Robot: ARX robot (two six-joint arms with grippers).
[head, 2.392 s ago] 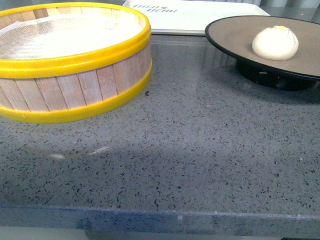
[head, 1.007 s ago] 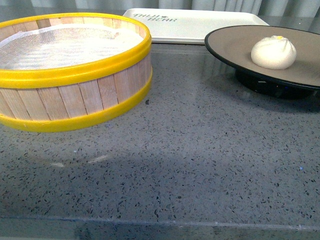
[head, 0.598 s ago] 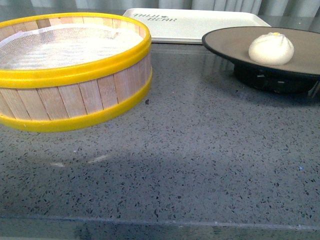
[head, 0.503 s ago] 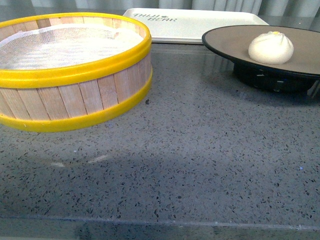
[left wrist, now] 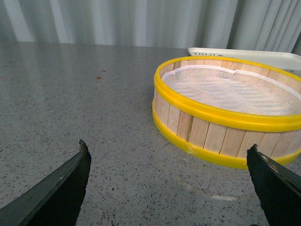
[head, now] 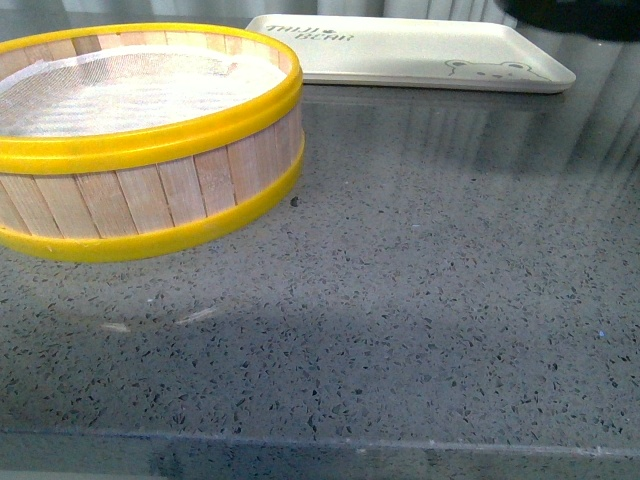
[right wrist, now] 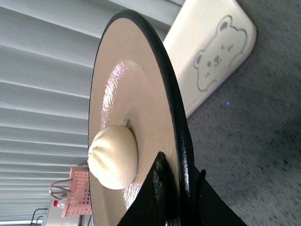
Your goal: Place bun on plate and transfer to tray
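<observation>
In the right wrist view my right gripper (right wrist: 181, 165) is shut on the black rim of the plate (right wrist: 127, 80), one finger on its tan top and one beneath. The white bun (right wrist: 113, 157) sits on the plate close to that finger. The plate hangs in the air above the counter, near the white tray (right wrist: 211, 52) and its bear print. From the front only a dark piece of the plate (head: 575, 12) shows at the top right edge, above the tray (head: 400, 50); the bun is out of view there. My left gripper (left wrist: 167, 144) is open over bare counter, holding nothing.
The yellow-rimmed wooden steamer basket (head: 140, 130) stands at the left, lined with white cloth and holding nothing else. In the left wrist view the basket (left wrist: 225, 94) lies just beyond the open fingers. Grey speckled counter (head: 420, 300) spreads out in front of the tray.
The plate with the bun has risen from the counter at the right, almost out of the front view. The tray's right end with the bear print is now uncovered.
</observation>
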